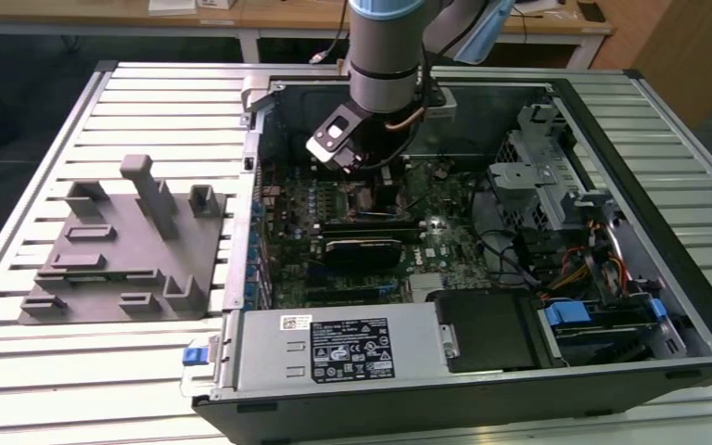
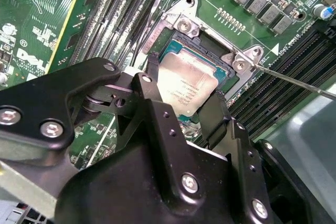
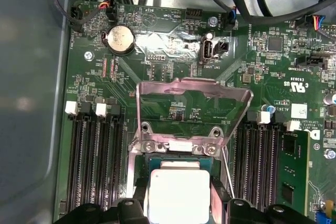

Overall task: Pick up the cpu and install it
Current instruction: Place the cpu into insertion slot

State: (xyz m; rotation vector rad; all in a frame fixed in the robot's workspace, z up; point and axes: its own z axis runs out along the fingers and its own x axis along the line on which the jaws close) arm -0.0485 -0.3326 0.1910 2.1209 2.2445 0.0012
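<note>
One faintly printed cpu [image 2: 186, 90] in jaws' grip

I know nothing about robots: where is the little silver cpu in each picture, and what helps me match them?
Exterior view: hidden under the arm, above the motherboard.
Second wrist view: the cpu lies next to the two-screw bracket.
First wrist view: the cpu sits beside that bracket, between memory slots.
Shared landmark: the two-screw bracket.
</note>
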